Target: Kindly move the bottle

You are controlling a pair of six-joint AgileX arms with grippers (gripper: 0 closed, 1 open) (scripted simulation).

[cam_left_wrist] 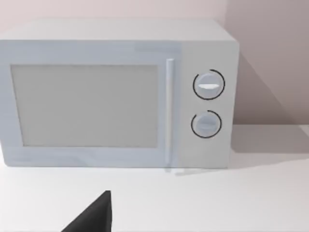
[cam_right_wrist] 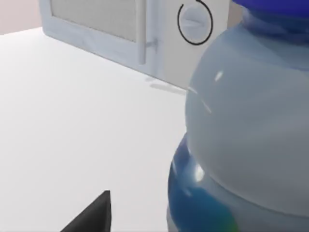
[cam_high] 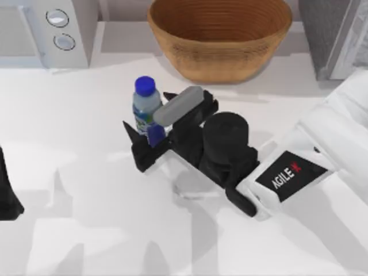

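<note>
Two arms at the white counter (cam_high: 75,172), taken here from left to right. Far left, at the counter's edge: left tool (cam_high: 7,198), parked and idle; cannot tell whether open or closed. Behind it, at the back left corner: a white microwave (cam_high: 52,29) with two round knobs, seen face-on from the left wrist.

Then, near the middle of the counter and a little left of centre: the bottle (cam_high: 144,102), standing upright, blue cap (cam_high: 145,86) on top, just in front of the wicker basket (cam_high: 221,37) but apart from it. Around the bottle: right tool (cam_high: 148,113), open, one finger on each side and not yet pressing. From the right wrist, very close: clear shoulder of the bottle (cam_right_wrist: 246,111), with one dark finger (cam_right_wrist: 94,215) well apart from it.

Further right: the right arm (cam_high: 293,172), reaching in from the right side.

On handling, as a judgement only: probably light, with thin plastic walls that give under pressure, smooth and somewhat slippery. Best to take hold at the labelled middle of the body, below the shoulder, not at the cap. Needs a firm but gentle squeeze; too hard may crush it, too soft may let it slip or tip.
</note>
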